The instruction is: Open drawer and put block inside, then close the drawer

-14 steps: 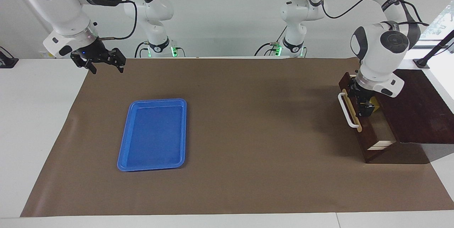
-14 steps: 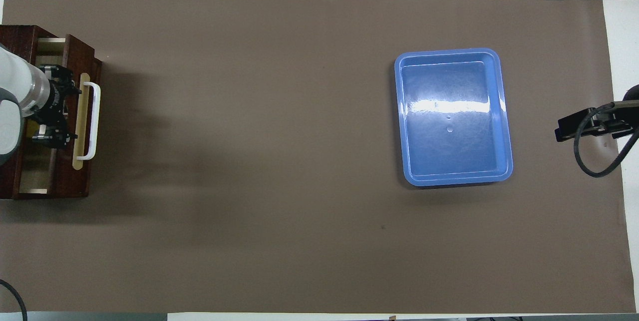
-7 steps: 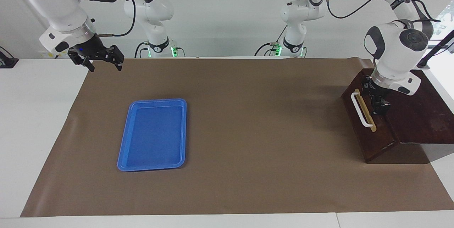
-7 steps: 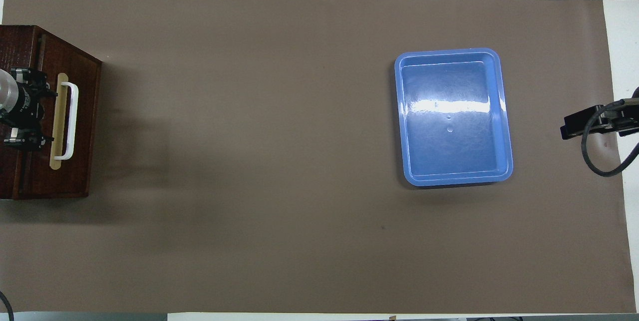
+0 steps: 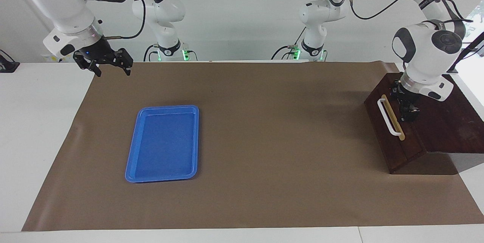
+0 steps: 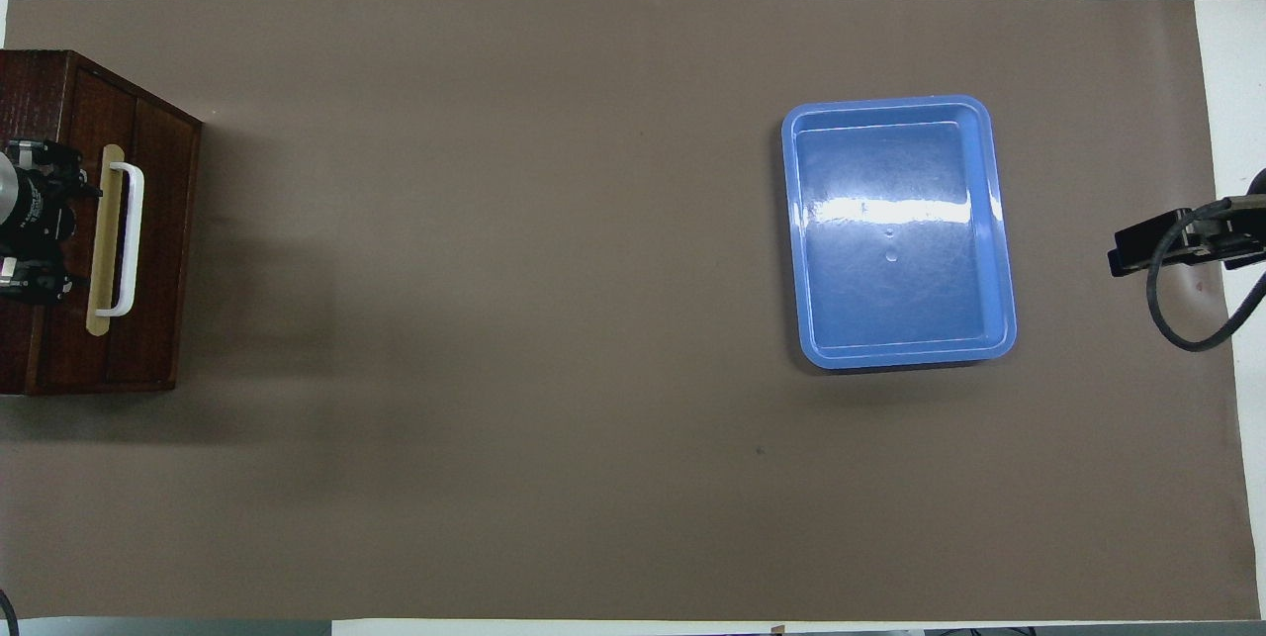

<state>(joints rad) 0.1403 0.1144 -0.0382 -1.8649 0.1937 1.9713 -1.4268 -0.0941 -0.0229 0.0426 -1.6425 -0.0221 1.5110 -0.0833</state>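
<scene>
Two things could've gone wrong: the left tool (image 5: 407,107), jaws wide and empty, sat over the box just beside the shut drawer (image 5: 393,129) and could've snagged its white handle (image 5: 389,117) lifting off. Block wasn't visible. Right tool (image 5: 104,61) waited, wide, over the counter's (image 5: 264,141) edge.

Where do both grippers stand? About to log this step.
Left gripper: open, empty, over the box beside the drawer handle.
Right gripper: open, empty, waiting.

Bright, even overhead light; soft shadows on the brown mat (image 5: 264,141); glare streaks the blue tray (image 6: 895,230); edges perhaps slightly soft.
</scene>
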